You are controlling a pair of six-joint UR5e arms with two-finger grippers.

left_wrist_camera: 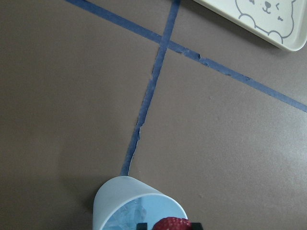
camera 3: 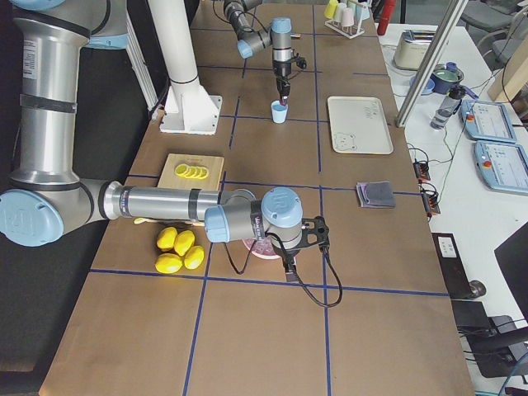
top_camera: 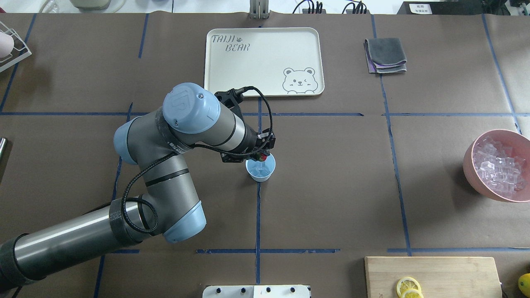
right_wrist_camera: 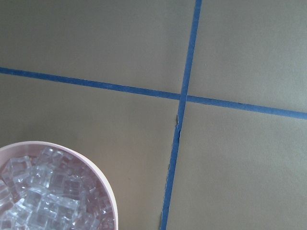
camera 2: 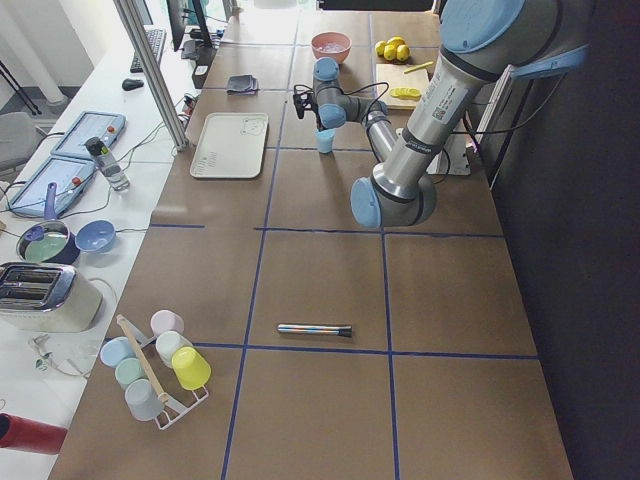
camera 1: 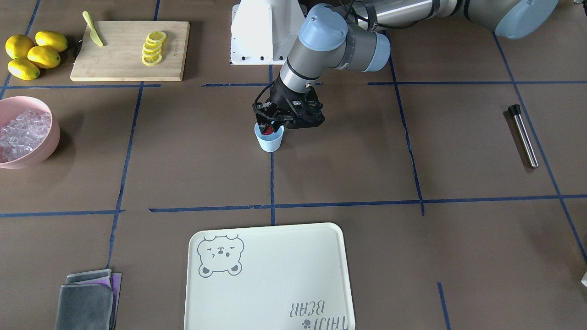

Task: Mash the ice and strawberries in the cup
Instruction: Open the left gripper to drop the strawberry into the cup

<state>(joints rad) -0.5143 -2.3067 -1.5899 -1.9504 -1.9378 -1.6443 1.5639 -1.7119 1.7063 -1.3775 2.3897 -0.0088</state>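
Status: ice [left_wrist_camera: 125,218] is in the cup [camera 1: 269,140] at mid-counter [camera 1: 367,165]. The left gripper [camera 1: 269,126] hangs just over the rim, fingers narrowed onto the strawberry [left_wrist_camera: 170,223], so the berry is not yet dropped and no mashing is done; the steel rod [camera 1: 523,135], likely the masher, lies well apart. Only the left wrist view shows ice beneath the berry, and only the exterior right view shows the right gripper [camera 3: 288,268] over the pink bowl [right_wrist_camera: 106,189], fingers wide open.
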